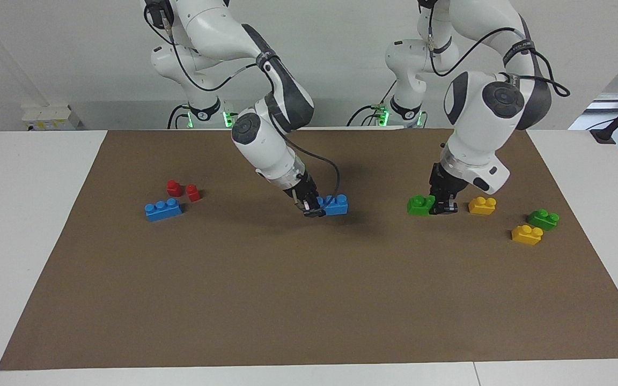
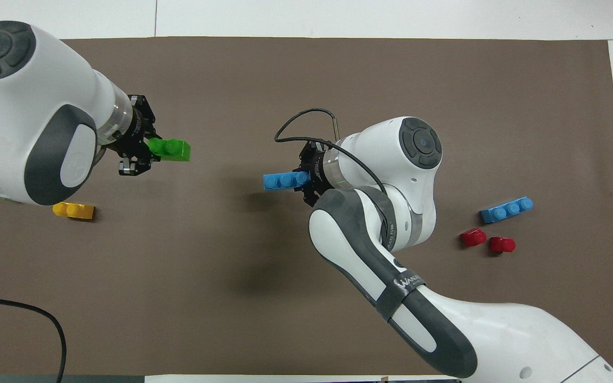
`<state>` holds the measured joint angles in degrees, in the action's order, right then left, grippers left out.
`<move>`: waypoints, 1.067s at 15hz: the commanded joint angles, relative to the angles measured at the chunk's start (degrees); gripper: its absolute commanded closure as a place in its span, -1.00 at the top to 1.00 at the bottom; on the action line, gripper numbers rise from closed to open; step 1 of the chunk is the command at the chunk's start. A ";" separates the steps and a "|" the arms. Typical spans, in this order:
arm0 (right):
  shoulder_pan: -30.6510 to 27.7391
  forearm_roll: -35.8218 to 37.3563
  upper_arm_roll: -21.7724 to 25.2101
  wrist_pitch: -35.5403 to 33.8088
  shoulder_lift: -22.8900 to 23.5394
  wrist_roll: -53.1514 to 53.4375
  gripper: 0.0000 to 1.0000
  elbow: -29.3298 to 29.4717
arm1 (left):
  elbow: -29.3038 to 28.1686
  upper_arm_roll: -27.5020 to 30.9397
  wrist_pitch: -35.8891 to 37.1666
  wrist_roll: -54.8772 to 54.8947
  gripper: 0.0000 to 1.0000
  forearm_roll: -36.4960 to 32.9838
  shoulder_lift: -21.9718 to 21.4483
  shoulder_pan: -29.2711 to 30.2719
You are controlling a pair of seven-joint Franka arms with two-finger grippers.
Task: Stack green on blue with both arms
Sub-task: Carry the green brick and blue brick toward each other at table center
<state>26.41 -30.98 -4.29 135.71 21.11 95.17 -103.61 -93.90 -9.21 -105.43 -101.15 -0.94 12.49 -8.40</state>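
Note:
My right gripper (image 1: 314,208) is shut on one end of a blue three-stud brick (image 1: 337,205) near the middle of the brown mat, held well above its surface. It also shows in the overhead view (image 2: 309,178), with the blue brick (image 2: 285,181) sticking out toward the left arm's end. My left gripper (image 1: 443,207) is shut on one end of a green two-stud brick (image 1: 420,205), well above the mat. In the overhead view this gripper (image 2: 139,154) holds the green brick (image 2: 171,150) pointing toward the blue one.
A second blue brick (image 1: 163,209) and two red bricks (image 1: 174,187) (image 1: 193,192) lie toward the right arm's end. Two yellow bricks (image 1: 482,205) (image 1: 527,234) and a second green brick (image 1: 543,219) lie toward the left arm's end.

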 commanded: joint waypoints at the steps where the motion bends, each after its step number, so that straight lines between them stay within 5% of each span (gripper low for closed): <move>1: 1.54 -3.28 0.24 4.64 -0.37 -0.25 -1.00 -3.87 | -1.80 0.60 0.06 -6.93 -1.00 -0.29 -1.59 -3.98; 9: 4.62 -6.46 0.07 12.20 3.58 -0.69 -1.00 -5.28 | -14.90 0.77 -14.27 -19.25 -1.00 -1.35 -4.49 -15.41; 16: 4.62 -6.55 0.15 13.79 3.67 -0.87 -1.00 -6.86 | -21.41 0.77 -21.30 -21.37 -1.00 -3.11 -5.28 -17.26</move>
<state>30.89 -35.86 -4.17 147.66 25.33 95.17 -109.16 -111.54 -9.40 -124.10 -121.32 -3.10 9.92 -24.64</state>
